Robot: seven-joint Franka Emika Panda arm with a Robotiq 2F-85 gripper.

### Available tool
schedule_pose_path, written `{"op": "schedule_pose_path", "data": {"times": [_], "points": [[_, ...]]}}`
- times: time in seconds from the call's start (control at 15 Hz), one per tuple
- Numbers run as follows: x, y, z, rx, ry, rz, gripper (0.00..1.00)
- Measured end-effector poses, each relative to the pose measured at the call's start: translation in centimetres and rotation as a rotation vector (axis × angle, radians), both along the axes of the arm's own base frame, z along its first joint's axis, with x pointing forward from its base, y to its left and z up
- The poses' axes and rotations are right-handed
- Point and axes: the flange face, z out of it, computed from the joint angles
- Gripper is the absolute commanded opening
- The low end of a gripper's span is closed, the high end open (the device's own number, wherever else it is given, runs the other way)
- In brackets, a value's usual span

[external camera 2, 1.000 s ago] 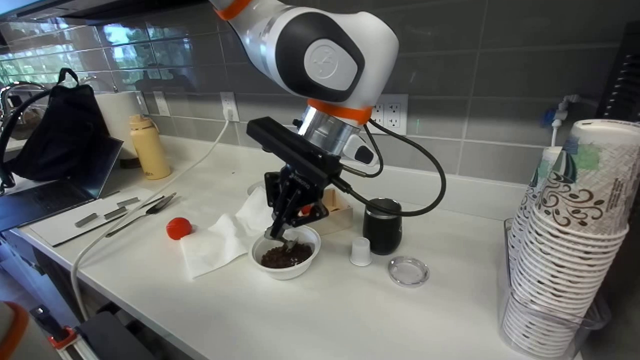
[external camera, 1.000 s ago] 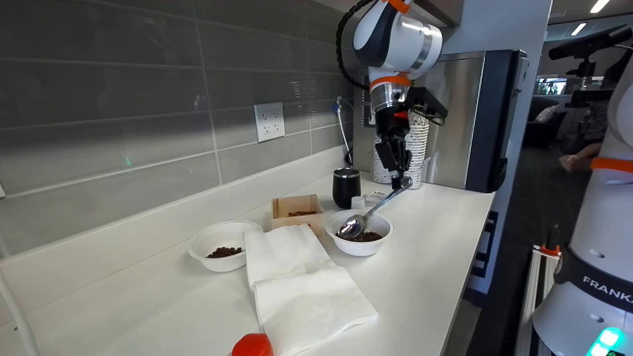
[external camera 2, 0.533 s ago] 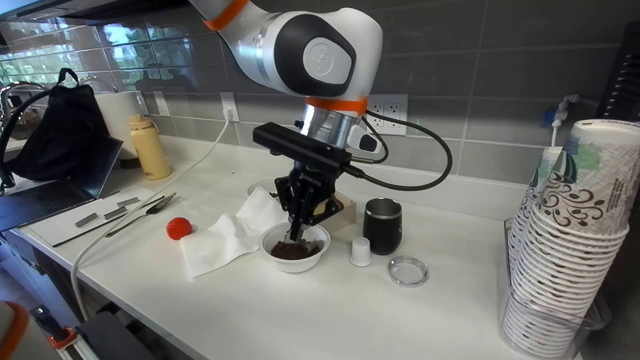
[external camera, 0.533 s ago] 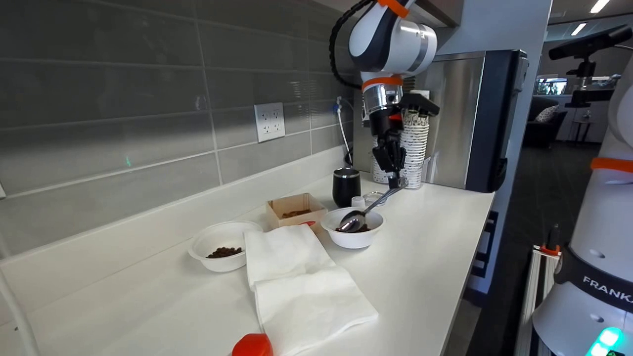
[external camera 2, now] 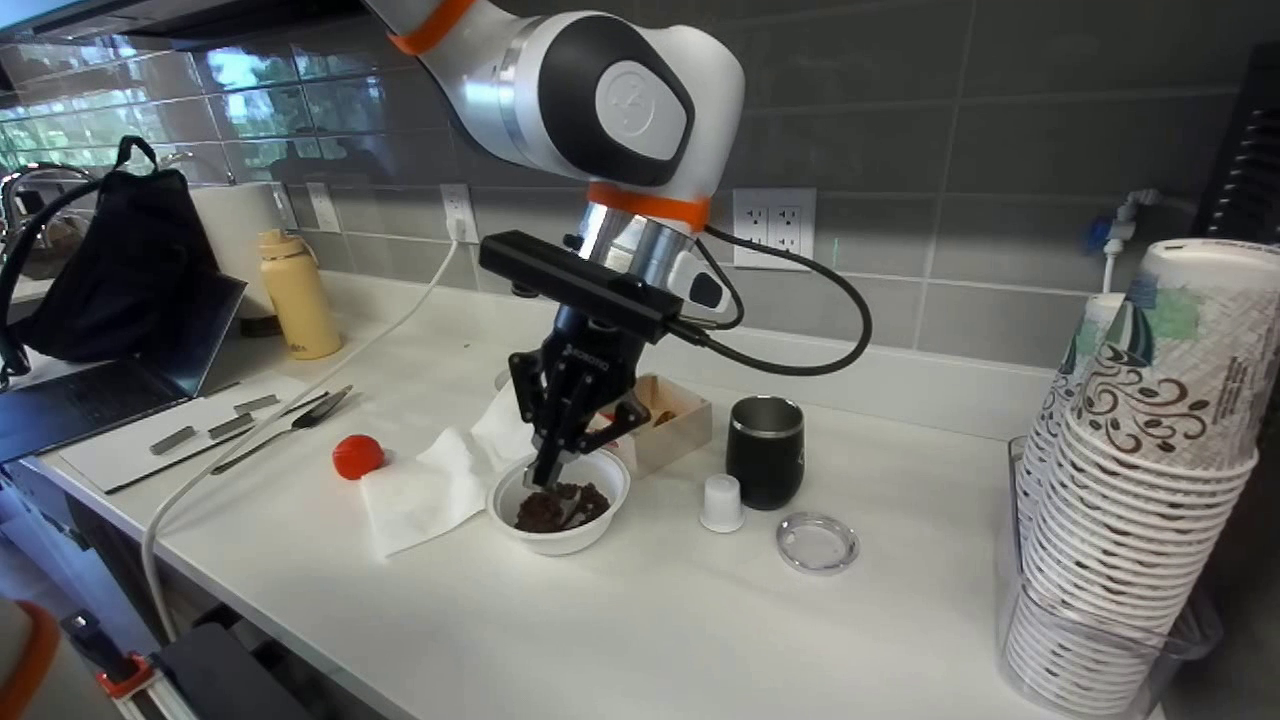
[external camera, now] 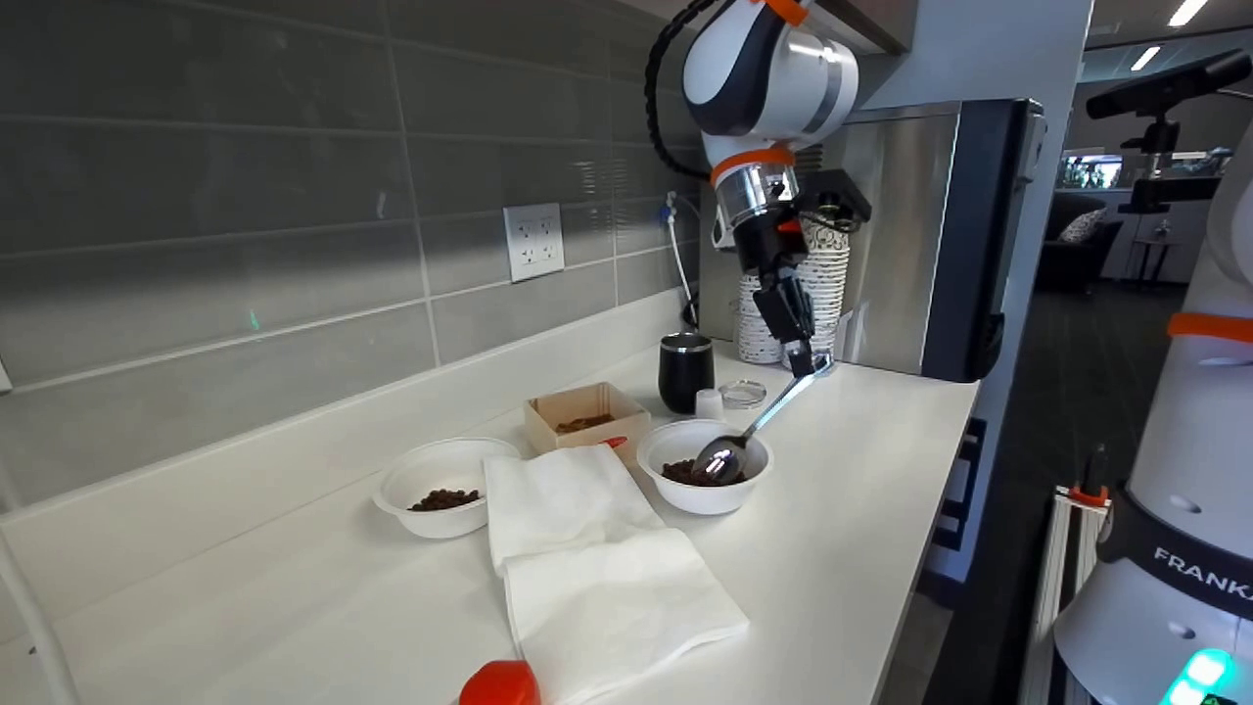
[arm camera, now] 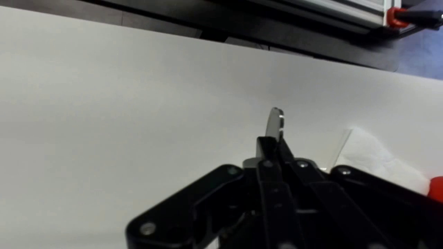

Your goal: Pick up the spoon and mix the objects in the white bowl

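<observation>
My gripper is shut on the handle of the silvery spoon, which slants down into the white bowl. The spoon's head rests among the dark reddish-brown objects, inside the bowl. In an exterior view the gripper hangs over the rim of the white bowl, and the objects lie heaped around the spoon. In the wrist view the handle end of the spoon sticks out beyond the black fingertips; its head and the bowl's contents are hidden there.
A smaller-heaped white bowl, a wooden box and white napkins lie close by. A black tumbler, a small white cup and a clear lid stand beside. Stacked paper cups rise farther along.
The gripper has swept back and forth with the spoon, whose head has moved across the objects. The white bowl slid toward the wall side and back, and the wooden box turned slightly.
</observation>
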Motion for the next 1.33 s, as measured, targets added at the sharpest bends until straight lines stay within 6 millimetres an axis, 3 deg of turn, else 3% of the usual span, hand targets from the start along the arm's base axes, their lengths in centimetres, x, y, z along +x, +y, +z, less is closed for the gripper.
{"op": "schedule_pose_path", "data": {"times": [0.47,1.13,1.33], "points": [[-0.1,1.4,-0.2,0.109,0.026,0.043,0.01],[1.4,2.4,1.4,-0.231,-0.037,0.154,0.01],[1.2,3.1,1.4,-0.242,-0.015,0.173,0.01]]}}
